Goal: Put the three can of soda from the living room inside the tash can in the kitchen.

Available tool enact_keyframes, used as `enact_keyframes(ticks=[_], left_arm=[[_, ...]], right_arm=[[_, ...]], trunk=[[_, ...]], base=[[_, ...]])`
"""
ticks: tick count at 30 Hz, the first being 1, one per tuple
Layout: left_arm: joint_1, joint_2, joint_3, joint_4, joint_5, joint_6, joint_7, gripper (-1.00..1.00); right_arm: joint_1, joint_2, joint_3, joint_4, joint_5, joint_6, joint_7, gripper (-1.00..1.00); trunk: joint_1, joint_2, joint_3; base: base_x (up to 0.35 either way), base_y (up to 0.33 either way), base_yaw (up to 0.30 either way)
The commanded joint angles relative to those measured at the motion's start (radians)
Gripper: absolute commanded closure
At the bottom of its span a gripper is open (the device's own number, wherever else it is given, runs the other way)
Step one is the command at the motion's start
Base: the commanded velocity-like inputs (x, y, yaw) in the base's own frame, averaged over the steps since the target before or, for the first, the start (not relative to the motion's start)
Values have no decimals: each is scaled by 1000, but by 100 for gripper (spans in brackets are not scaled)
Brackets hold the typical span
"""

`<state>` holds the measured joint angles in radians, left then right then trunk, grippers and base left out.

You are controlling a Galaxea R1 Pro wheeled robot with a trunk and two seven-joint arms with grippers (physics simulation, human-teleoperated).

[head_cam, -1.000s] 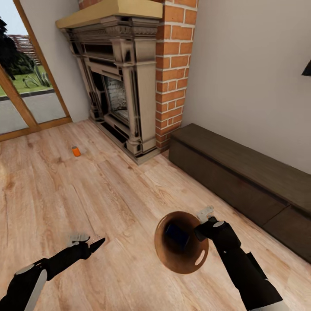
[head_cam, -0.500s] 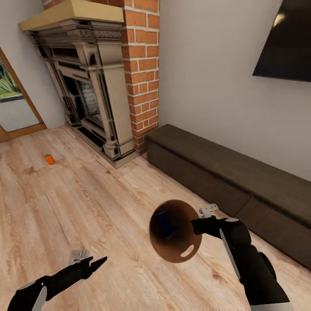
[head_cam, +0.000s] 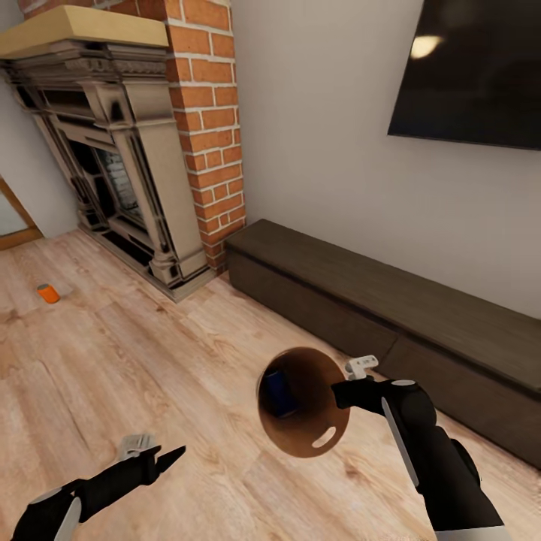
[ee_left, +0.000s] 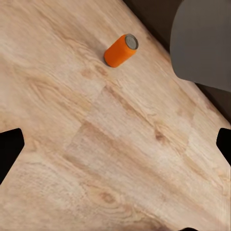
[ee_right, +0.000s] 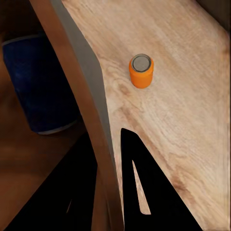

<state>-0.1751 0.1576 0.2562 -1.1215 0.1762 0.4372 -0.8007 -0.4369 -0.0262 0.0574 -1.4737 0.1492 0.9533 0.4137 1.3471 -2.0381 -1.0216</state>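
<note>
A: Where do things stand?

B: The right gripper (head_cam: 347, 388) is pinching the rim of the trash can (head_cam: 304, 439), with the blue can (head_cam: 279, 392) inside. One orange can (head_cam: 48, 293) lies at the head view's left edge.

A: And the left gripper (head_cam: 154, 448)?

B: Empty, jaws spread wide. Another orange can (ee_left: 121, 50) lies ahead of it, probably beneath the bin. Keep the bin level, drop straight over that can, and close across its middle.

1. You see a light grey cylindrical bin (head_cam: 304, 413); its inside is tan-brown.
2. Inside that bin lies a mottled blue soda can (ee_right: 41, 82).
3. Near the red brick chimney (head_cam: 210, 128), a small orange soda can (head_cam: 48, 293) lies on the pale, grained wood floor (head_cam: 150, 361).
4. Beside the chimney runs a dark brown low bench (head_cam: 391, 315).
</note>
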Motion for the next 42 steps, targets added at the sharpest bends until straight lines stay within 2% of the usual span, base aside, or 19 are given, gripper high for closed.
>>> enact_keyframes(ticks=[1, 7, 12, 14, 16, 20, 24, 26, 29, 38, 42], left_arm=[[0, 1, 0, 0, 0, 0, 0, -100], [-12, 14, 0, 0, 1, 9, 0, -100], [-118, 51, -1, 39, -1, 69, 0, -100], [-204, 77, -1, 109, -1, 91, -2, -100], [-268, 90, -1, 168, -1, 99, -3, -100], [-360, 101, -2, 272, -3, 103, -2, -100], [-379, 98, -2, 305, -7, 102, 6, -100], [-385, 95, -1, 315, -38, 103, 30, -100], [-388, 91, 1, 319, -63, 106, 47, -100], [-386, 74, -8, 326, -79, 96, 83, -100], [-380, 72, -59, 331, -77, 91, 106, -100]], right_arm=[[0, 0, 1, 0, -34, 6, 5, 100], [0, -2, 0, 0, -33, 9, 5, 100], [0, -4, -3, 0, -33, 14, 5, 100], [0, -5, -3, 0, -33, 14, 5, 100], [0, -6, -4, 0, -32, 15, 5, 100], [0, -7, -5, 2, -29, 17, 2, 100], [0, -4, -29, 4, -28, 18, -1, 100], [0, -1, -73, 4, -29, 19, -2, 100], [0, 1, -112, 9, -31, 19, -2, 100], [0, 5, -136, 12, -36, 19, -2, 100], [0, 10, -137, 13, -37, 19, -1, 100]], trunk=[[0, 0, 1], [0, 0, 8], [0, 0, 13], [0, 0, 15], [0, 0, 18], [0, 0, 22], [0, 0, 26], [0, 0, 28], [0, 0, 32], [0, 0, 38], [0, 0, 38]], base=[[0, -3, -198], [7, -1, -197], [56, 0, -196], [68, 0, -192], [70, 0, -189], [78, 0, -186], [94, 0, -185], [77, 0, -183], [37, 0, -177], [7, 0, -106], [0, 0, -11]])
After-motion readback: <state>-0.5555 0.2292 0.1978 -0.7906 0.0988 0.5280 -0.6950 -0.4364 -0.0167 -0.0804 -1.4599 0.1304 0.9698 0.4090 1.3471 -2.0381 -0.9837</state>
